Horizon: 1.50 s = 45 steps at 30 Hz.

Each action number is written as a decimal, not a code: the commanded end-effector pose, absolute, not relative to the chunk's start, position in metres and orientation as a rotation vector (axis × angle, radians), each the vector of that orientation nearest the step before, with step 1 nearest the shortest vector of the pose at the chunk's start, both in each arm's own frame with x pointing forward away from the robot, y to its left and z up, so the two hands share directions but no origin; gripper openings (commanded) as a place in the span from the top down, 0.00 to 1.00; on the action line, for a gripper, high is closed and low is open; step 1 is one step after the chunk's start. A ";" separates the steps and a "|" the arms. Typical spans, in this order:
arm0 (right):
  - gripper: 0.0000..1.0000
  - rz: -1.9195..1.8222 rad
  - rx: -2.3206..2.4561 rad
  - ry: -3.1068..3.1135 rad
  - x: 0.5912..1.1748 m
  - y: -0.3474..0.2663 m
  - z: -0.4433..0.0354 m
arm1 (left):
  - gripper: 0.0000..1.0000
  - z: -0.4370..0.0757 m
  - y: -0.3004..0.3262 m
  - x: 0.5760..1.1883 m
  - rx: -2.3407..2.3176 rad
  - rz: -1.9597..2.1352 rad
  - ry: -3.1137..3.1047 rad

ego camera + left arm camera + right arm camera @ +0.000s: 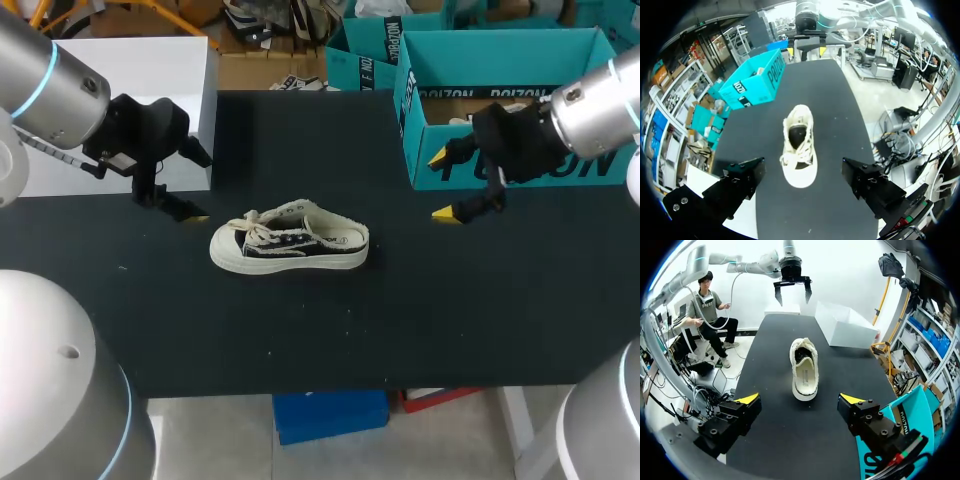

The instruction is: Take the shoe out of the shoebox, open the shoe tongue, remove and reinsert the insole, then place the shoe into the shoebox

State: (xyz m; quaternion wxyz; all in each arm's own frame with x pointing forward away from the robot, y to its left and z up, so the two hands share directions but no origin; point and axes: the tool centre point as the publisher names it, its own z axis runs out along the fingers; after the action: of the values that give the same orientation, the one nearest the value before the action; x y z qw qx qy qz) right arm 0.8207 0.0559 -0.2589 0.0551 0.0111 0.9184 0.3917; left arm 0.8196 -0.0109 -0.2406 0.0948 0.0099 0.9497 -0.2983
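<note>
Shoe (289, 238) upright at the middle of the surface (300, 330), toe toward its left edge. Left gripper (198, 188) and right gripper (441, 186), both spread, flank it. Shoebox (500, 45) at far right corner.

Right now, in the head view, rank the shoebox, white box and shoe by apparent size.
1. shoebox and white box: too alike to rank, both partly covered.
2. shoe: clearly smallest.
</note>
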 end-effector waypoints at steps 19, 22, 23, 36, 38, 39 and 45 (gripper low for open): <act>0.00 1.424 -0.061 2.687 0.843 0.088 -0.325 | 0.00 -0.242 -0.011 0.819 0.032 -0.886 2.811; 0.00 1.452 -0.105 2.674 0.848 0.100 -0.329 | 0.00 -0.242 -0.011 0.819 0.032 -0.886 2.811; 0.00 1.467 -0.120 2.666 0.850 0.105 -0.331 | 0.00 -0.242 -0.011 0.819 0.032 -0.886 2.811; 0.00 1.548 -0.160 2.646 0.857 0.137 -0.367 | 0.00 -0.242 -0.011 0.819 0.032 -0.886 2.811; 0.00 1.561 -0.157 2.643 0.859 0.141 -0.371 | 0.00 -0.242 -0.011 0.819 0.032 -0.886 2.811; 0.00 1.563 -0.157 2.642 0.860 0.143 -0.372 | 0.00 -0.242 -0.011 0.819 0.032 -0.886 2.811; 0.00 1.588 -0.156 2.636 0.866 0.155 -0.379 | 0.00 -0.242 -0.011 0.819 0.032 -0.886 2.811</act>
State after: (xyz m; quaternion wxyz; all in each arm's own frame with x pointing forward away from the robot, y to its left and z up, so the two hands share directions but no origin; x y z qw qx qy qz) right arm 0.8586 0.1446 -0.3702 0.0338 -0.0507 0.8561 0.5132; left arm 0.8197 -0.0110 -0.2407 0.0947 0.0099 0.9497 -0.2984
